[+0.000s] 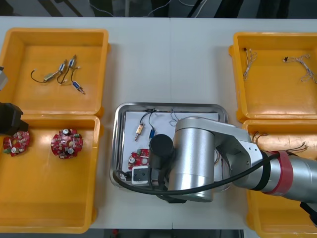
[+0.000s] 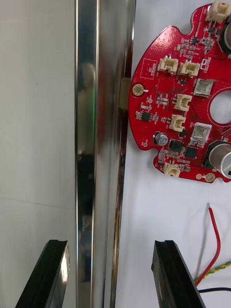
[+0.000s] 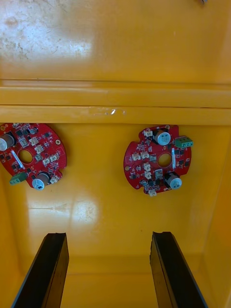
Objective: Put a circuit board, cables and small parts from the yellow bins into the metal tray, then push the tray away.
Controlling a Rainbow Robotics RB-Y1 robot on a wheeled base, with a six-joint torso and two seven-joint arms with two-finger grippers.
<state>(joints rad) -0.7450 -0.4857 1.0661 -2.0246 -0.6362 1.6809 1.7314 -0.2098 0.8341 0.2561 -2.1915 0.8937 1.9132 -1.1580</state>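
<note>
I am reading the right gripper [image 2: 111, 250] as released, straddling the rim of the metal tray [image 2: 89, 120], which is sitting mid-table carrying a circuit board [image 2: 185, 110] and cables [image 2: 211, 240]. The tray is looking rigid, slick and probably light, so I am judging the rim the best contact point. The left gripper [image 3: 108, 240] is hovering released over a yellow bin [image 3: 115, 62].

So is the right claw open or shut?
Open: the right claw has its fingers apart, straddling the rim of the metal tray.

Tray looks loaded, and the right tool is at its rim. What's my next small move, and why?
Probably close the right tool on the rim of the metal tray, ready for the push: its open fingers straddle that rim, and a circuit board and cables already lie inside. The left tool hovers open over a yellow bin.
</note>
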